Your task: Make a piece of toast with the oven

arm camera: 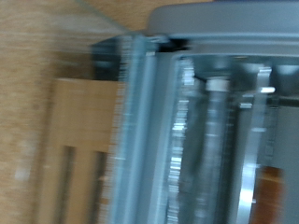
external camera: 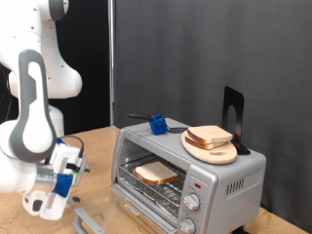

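The silver-grey oven [external camera: 229, 175] stands on the wooden table with its glass door [external camera: 102, 216] folded down open. A single slice of toast [external camera: 156, 174] lies flat on the wire rack inside. My gripper [external camera: 44, 200] hangs low at the exterior view's left, off the open door's side and apart from the oven, with nothing seen between its fingers. The wrist view is blurred: it shows the oven's metal front edge [arm camera: 140, 121] and rack bars close up, and no fingers.
On the oven's top, a round wooden board [external camera: 216, 153] carries a pile of bread slices [external camera: 209, 136]. Beside it are a blue object [external camera: 157, 124] and a black stand [external camera: 233, 115]. Two round knobs [external camera: 192, 203] are on the front. A black curtain hangs behind.
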